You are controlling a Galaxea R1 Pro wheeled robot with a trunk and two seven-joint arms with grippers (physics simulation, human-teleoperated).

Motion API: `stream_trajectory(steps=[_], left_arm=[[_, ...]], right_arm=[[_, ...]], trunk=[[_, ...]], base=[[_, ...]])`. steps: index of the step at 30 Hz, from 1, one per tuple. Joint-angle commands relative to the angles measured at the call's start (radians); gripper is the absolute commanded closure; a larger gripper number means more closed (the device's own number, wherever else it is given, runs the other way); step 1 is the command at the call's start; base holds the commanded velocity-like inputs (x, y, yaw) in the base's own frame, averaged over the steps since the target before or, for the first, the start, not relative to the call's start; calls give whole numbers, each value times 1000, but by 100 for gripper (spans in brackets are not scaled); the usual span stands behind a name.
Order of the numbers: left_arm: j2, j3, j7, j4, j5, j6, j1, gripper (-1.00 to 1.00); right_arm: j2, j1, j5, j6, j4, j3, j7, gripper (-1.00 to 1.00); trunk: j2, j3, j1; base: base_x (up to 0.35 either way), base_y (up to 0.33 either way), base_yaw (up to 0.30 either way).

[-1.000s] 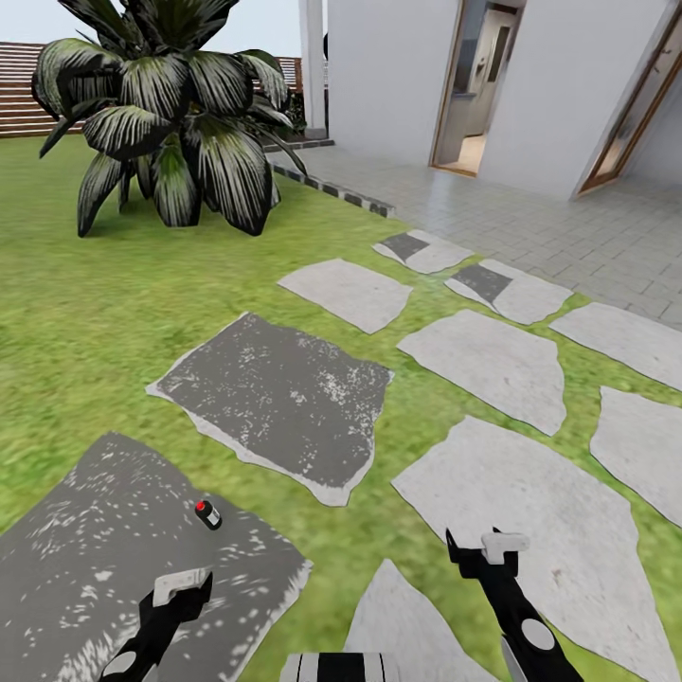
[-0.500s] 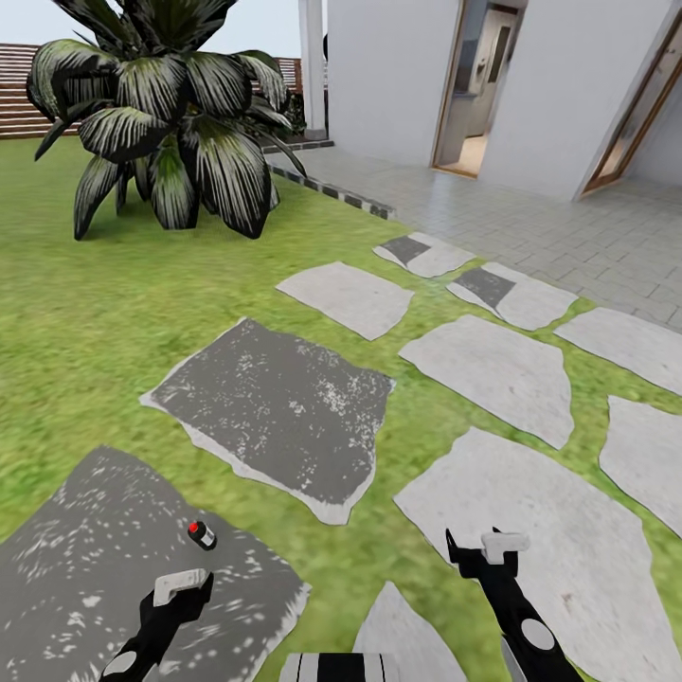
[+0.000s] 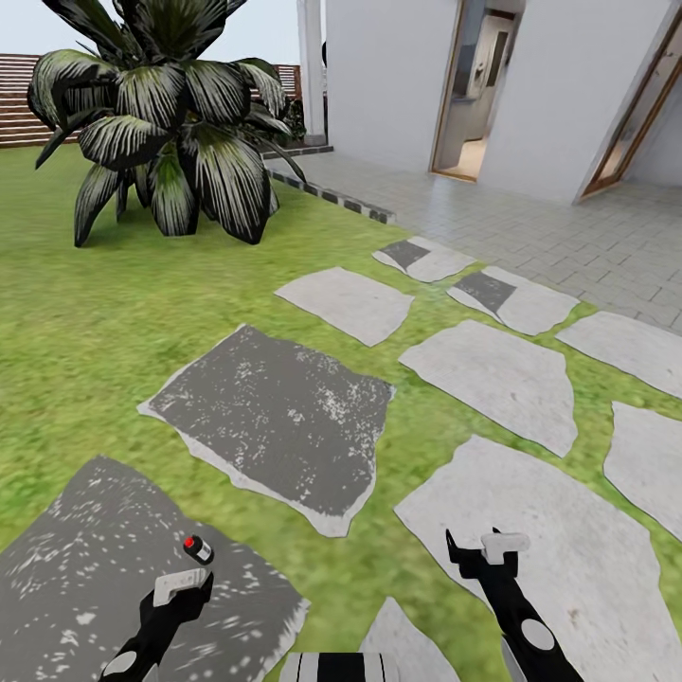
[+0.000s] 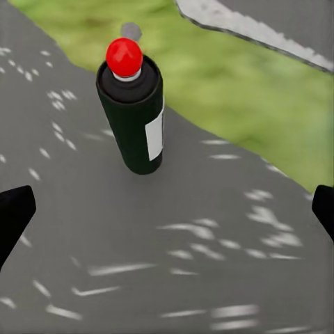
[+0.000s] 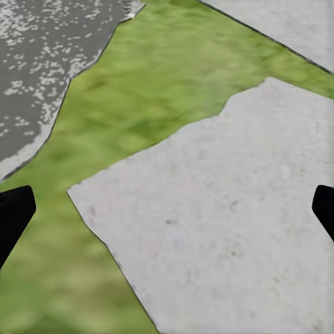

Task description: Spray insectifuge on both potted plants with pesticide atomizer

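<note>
Rolling forward across the garden lawn [image 3: 85,313], the robot has shifted the whole head view: the stepping stones and the big striped-leaf plant [image 3: 166,114] are sitting slightly differently in the picture than a second ago, and the pesticide atomizer [image 3: 198,548] is now showing lower in the picture, closer to the left gripper [image 3: 182,589].

That bottle is standing upright on the dark grey speckled stepping stone [image 3: 76,559], just ahead of the left gripper and apart from it. Through the left wrist camera it is showing as a dark green bottle [image 4: 133,111] with a red cap and a pale label on its side, with the dark fingertips [image 4: 14,216] spread wide at the picture's two edges and nothing between them.

The right gripper [image 3: 488,552] is hanging over a pale stepping stone [image 3: 540,511], and its wrist camera is showing the fingertips [image 5: 14,212] likewise spread wide, above the pale stone [image 5: 223,223] and a strip of grass [image 5: 174,83]. Beyond, a tiled terrace [image 3: 568,227] is running along the white house wall [image 3: 388,76].
</note>
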Motion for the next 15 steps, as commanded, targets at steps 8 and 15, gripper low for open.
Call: stream_trajectory(steps=[8, 15], left_arm=[[1, 8, -10, 1, 4, -2, 0, -100], [3, 8, -10, 1, 4, -2, 0, -100]], right_arm=[[0, 0, 0, -3, -1, 0, 0, -100], [0, 0, 0, -3, -1, 1, 0, -100]], trunk=[[0, -1, 0], [0, -1, 0]], base=[[103, 0, 0], [51, 24, 0]])
